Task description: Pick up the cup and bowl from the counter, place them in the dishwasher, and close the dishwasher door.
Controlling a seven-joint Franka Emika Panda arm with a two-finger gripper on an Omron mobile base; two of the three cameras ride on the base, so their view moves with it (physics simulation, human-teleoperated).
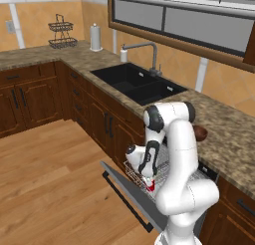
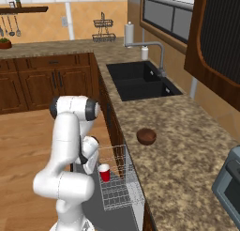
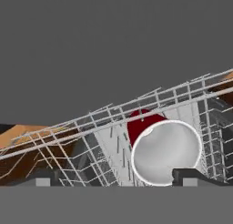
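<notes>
Right under the gripper (image 3: 116,178), the red cup (image 3: 164,152) sits in the white rack (image 2: 117,190) toward five o'clock between wide-open, empty fingers, so a bump could tip it, while the bowl (image 2: 146,136) waits on the counter (image 2: 187,145).

A home kitchen — granite counter (image 2: 187,145), black sink (image 1: 137,83) with faucet (image 1: 144,52), wooden cabinets (image 1: 30,97), open dishwasher (image 1: 134,189) — and a toaster oven (image 2: 229,188).
</notes>
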